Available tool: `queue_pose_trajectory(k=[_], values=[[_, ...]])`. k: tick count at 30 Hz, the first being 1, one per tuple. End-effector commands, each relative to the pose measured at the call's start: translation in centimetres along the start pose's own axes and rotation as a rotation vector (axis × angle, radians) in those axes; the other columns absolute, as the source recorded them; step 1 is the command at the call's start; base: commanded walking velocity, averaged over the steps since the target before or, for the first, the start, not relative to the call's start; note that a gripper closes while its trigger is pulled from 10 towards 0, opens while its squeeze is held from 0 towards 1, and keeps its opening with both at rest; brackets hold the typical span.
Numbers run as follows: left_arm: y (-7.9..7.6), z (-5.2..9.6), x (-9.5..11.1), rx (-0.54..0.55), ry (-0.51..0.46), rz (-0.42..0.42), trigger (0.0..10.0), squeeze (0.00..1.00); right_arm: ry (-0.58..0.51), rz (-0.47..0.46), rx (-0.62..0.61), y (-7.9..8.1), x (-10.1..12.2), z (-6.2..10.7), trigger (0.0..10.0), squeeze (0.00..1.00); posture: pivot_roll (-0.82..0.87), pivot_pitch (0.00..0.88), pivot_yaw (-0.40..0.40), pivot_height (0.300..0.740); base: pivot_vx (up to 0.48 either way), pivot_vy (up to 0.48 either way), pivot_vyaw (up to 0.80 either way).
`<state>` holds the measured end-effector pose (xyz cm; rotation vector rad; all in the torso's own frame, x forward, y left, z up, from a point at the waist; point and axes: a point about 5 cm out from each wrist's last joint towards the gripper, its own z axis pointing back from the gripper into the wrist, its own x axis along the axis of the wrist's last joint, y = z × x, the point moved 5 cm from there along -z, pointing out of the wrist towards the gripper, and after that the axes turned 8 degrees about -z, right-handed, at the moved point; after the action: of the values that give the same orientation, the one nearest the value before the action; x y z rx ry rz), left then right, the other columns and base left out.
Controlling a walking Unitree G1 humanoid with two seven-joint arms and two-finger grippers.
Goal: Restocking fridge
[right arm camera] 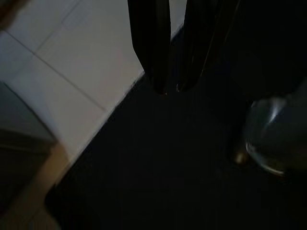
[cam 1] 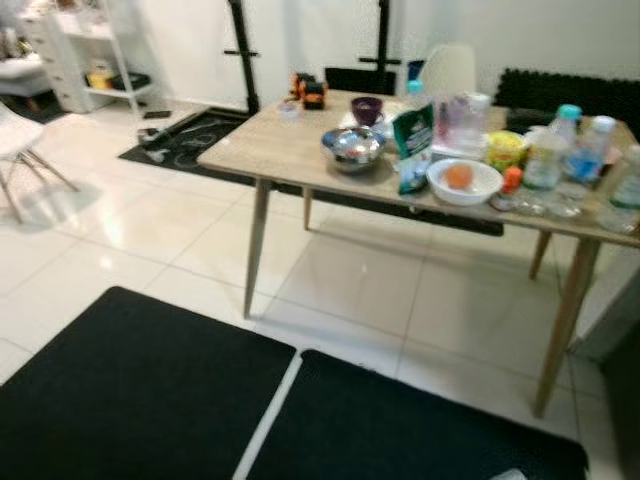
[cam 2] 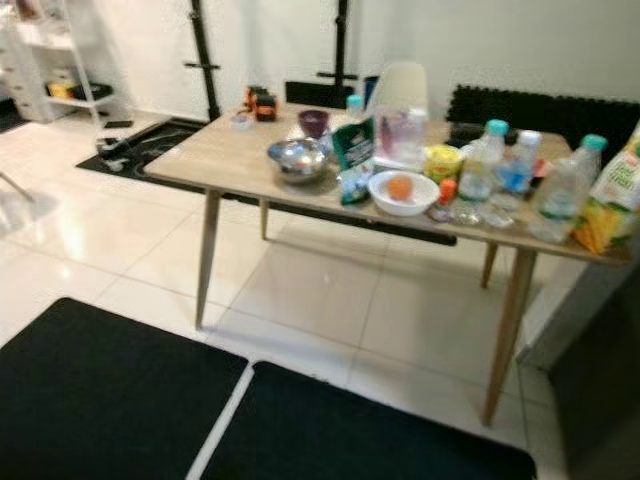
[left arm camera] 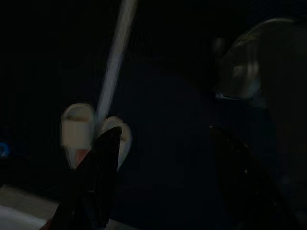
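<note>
A wooden table point(cam 1: 290, 140) stands ahead to the right, crowded with groceries. On it are a metal bowl point(cam 1: 352, 147), a white bowl point(cam 1: 470, 188) holding an orange fruit point(cam 1: 458, 176), a green packet point(cam 1: 412, 133), a yellow tub point(cam 1: 506, 150), several water bottles point(cam 2: 483, 160) and a juice carton point(cam 2: 610, 205) at the right end. My left gripper point(left arm camera: 168, 191) hangs open over a dark mat, nothing between its fingers. My right gripper point(right arm camera: 171, 88) hangs shut and empty above the mat's edge.
Two black mats point(cam 1: 130, 390) lie on the white tiles in front of me. A white chair point(cam 1: 15, 140) and shelf point(cam 1: 80, 50) stand far left. Black stand posts point(cam 1: 240, 50) and a dark foam mat are behind the table. A dark grey unit point(cam 2: 590, 380) fills the right edge.
</note>
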<state>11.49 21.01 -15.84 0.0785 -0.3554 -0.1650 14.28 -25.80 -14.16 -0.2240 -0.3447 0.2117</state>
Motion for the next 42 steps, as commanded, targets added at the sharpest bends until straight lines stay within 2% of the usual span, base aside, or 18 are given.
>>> queue_pose_trajectory(k=[1,9,11,18,28,34,42], values=[[-0.1,-0.1,0.3,-0.010,-0.003,0.001,10.0,0.00,0.022,-0.022,-0.012,-0.2,-0.8,0.1,10.0,0.00,-0.06,0.000,0.005,0.740,0.000,-0.465,0.00],[0.0,-0.1,1.1,0.006,-0.016,-0.010,10.0,0.00,0.030,-0.005,0.000,0.1,-1.0,0.1,10.0,0.00,-0.05,0.000,-0.003,0.740,0.000,-0.464,0.00],[-0.1,-0.2,1.2,0.009,-0.026,0.021,10.0,0.00,0.041,0.006,0.003,0.2,-1.4,0.1,10.0,0.00,-0.05,0.000,-0.008,0.740,0.000,0.000,0.00],[-1.1,-0.1,0.4,-0.031,-0.009,-0.014,10.0,0.00,0.042,0.008,-0.002,0.0,-1.6,0.1,10.0,0.00,-0.06,0.000,-0.006,0.740,0.000,0.000,0.00],[-0.4,0.0,0.3,-0.007,-0.019,-0.022,10.0,0.00,0.047,0.019,-0.001,0.8,-1.9,0.1,10.0,0.00,-0.07,0.000,0.001,0.740,0.000,0.000,0.00],[0.0,0.0,1.0,-0.011,-0.041,-0.023,10.0,0.00,0.030,-0.001,-0.011,0.2,-1.5,0.1,10.0,0.00,-0.07,0.000,0.018,0.740,0.000,0.000,0.00],[0.6,0.0,1.3,0.005,-0.045,-0.023,10.0,0.00,0.036,0.004,-0.003,0.2,-1.7,0.1,10.0,0.00,-0.07,0.000,0.013,0.740,0.142,0.000,0.00]])
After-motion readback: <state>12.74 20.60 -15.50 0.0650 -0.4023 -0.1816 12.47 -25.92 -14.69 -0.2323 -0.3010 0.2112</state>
